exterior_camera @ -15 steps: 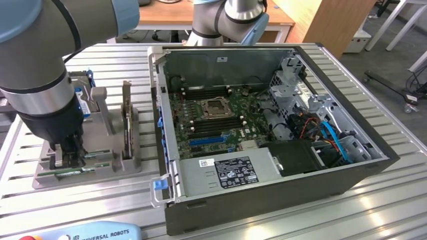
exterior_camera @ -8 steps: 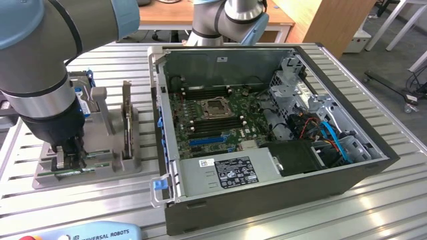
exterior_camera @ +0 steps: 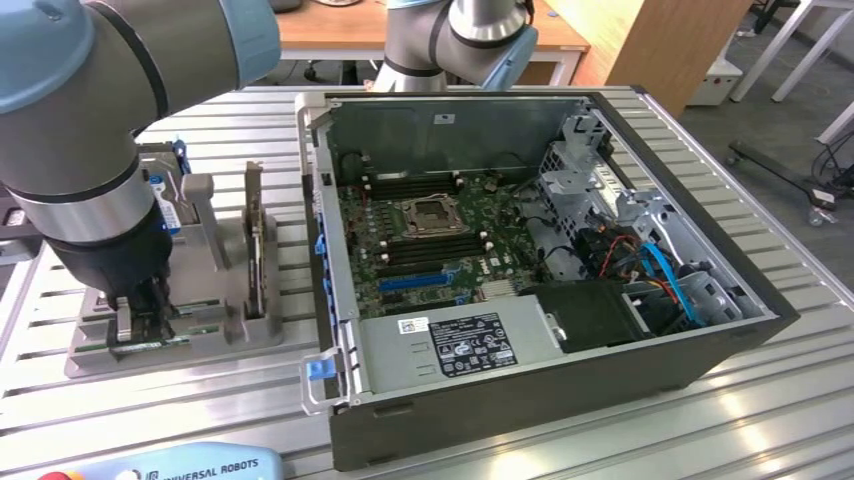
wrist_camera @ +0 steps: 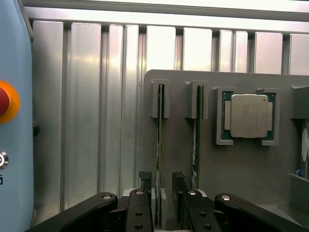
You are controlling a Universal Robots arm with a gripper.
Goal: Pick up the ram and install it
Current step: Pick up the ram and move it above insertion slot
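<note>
Two slots in the tray [wrist_camera: 241,169] are filled, each with a stick on edge; the CPU [wrist_camera: 248,116] lies flat in its own pocket. Pick step in hand, nothing lifted yet. Pincer [wrist_camera: 161,188] is partly open, straddling the ram [wrist_camera: 158,135], with no contact that I can make out. Spare stick [wrist_camera: 197,135] stands just outside one finger. In the exterior view the tray sits at 9 o'clock of the open case [exterior_camera: 694,340]. My read: closing needs a square bite, clear of the spare.

Dark green ram [wrist_camera: 158,140], black claw [wrist_camera: 162,183], grey holder tray [wrist_camera: 251,174], silver processor chip [wrist_camera: 248,115], ribbed silver table [wrist_camera: 87,111], pale-blue-and-grey arm [exterior_camera: 80,120]
</note>
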